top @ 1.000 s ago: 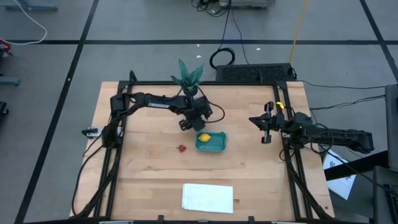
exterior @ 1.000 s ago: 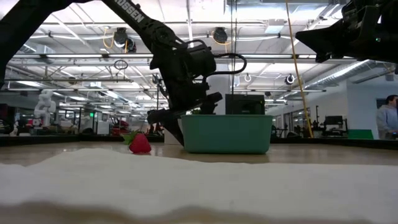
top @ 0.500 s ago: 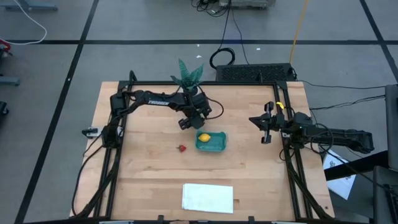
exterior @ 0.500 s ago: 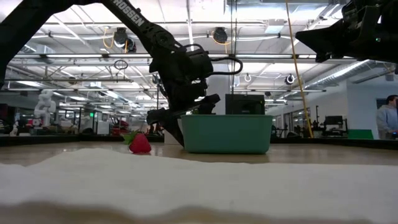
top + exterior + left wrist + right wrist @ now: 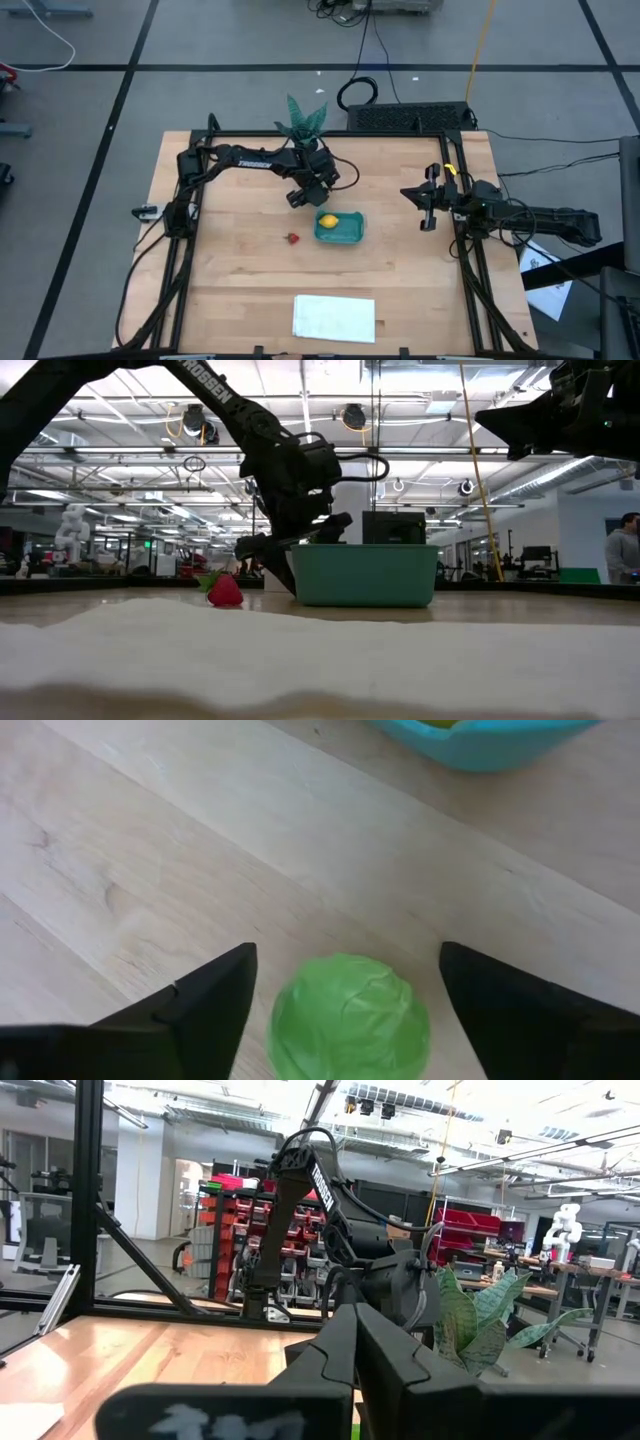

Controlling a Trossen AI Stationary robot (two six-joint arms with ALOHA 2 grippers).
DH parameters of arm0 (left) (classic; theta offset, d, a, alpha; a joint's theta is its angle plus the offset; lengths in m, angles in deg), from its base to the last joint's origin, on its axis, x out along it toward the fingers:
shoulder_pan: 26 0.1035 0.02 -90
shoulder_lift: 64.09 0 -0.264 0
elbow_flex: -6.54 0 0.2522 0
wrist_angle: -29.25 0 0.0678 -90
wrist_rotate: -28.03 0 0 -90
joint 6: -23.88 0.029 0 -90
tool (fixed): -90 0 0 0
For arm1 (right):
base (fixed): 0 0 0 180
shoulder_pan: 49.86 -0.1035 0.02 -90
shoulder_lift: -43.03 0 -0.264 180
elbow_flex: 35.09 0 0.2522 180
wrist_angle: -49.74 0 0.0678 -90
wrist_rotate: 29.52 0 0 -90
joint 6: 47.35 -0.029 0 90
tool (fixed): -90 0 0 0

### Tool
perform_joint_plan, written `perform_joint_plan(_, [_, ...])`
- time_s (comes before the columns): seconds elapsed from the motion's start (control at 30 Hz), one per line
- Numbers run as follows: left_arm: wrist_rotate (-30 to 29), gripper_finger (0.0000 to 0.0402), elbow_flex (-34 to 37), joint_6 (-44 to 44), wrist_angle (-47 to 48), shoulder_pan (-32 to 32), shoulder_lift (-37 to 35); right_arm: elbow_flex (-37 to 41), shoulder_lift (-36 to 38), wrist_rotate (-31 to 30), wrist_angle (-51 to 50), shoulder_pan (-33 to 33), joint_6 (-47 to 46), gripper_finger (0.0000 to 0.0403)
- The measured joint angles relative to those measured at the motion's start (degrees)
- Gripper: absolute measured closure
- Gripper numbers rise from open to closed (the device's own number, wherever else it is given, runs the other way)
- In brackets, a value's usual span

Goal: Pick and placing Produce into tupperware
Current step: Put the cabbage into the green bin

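With the left gripper (image 5: 345, 982) spread wide around the lime ball (image 5: 349, 1017) at the frame's bottom centre, it should descend centred before pinching shut.

A: From above, the lime-green ball (image 5: 349, 1016) is gone, tucked under the left gripper (image 5: 296, 199).

B: Wrist camera has it, though its underside runs off the picture's edge, and the teal tupperware (image 5: 480, 742) shows only as a cropped rim with a sliver of yellow.

A: Level view, the tupperware's wall hides its contents, and the white sheet (image 5: 300, 655) is a foreground blur.

B: Right gripper (image 5: 428, 206): jaws shut.
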State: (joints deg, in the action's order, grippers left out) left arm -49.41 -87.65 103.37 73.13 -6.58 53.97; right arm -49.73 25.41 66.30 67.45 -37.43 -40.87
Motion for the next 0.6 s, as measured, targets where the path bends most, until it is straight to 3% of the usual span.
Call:
perform_joint_plan(0.4, [-0.58, 0.0206, 0.00, 0.25, -0.27, 0.00, -0.02, 0.00, 0.00, 0.00, 0.02, 0.00, 0.00, 0.0403])
perform_joint_plan(0.6, [-2.24, 0.0233, -0.04, 1.60, -0.45, -0.02, -0.11, 0.00, 0.02, 0.00, 0.02, 0.00, 0.00, 0.0403])
